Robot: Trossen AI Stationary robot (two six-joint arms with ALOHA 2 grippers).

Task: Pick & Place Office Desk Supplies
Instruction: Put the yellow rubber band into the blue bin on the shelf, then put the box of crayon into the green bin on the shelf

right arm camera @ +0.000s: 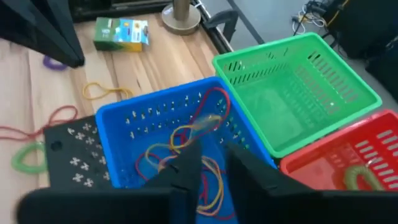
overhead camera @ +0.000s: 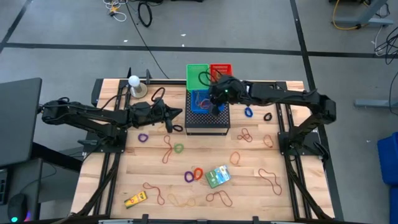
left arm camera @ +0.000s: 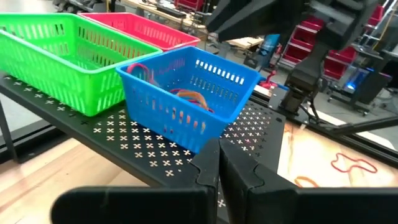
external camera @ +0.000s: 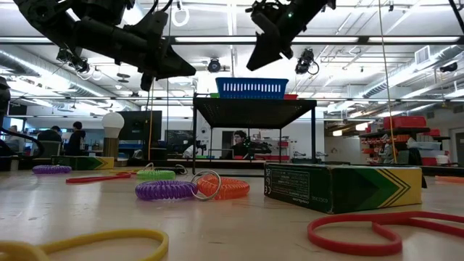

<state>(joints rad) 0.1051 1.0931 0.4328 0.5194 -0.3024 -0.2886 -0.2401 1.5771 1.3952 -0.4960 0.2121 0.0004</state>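
right hand point(right arm camera: 211, 163) part spread over blue basket point(right arm camera: 118, 124) w/ rubber bands point(right arm camera: 199, 124); left hand point(left arm camera: 219, 163) pressed together.

overhead straight down, low level across the tabletop, both wrist cameras close on the shared blue basket point(right arm camera: 155, 124)

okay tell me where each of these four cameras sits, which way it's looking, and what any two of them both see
High: overhead, straight down; both arms, right gripper over the blue basket.
Low: tabletop level, across the table; arms overhead, purple coil ring near.
Left wrist: behind the shut left gripper, facing the baskets.
Right wrist: above the blue basket, fingers parted.
Shared: both wrist views show the green basket.
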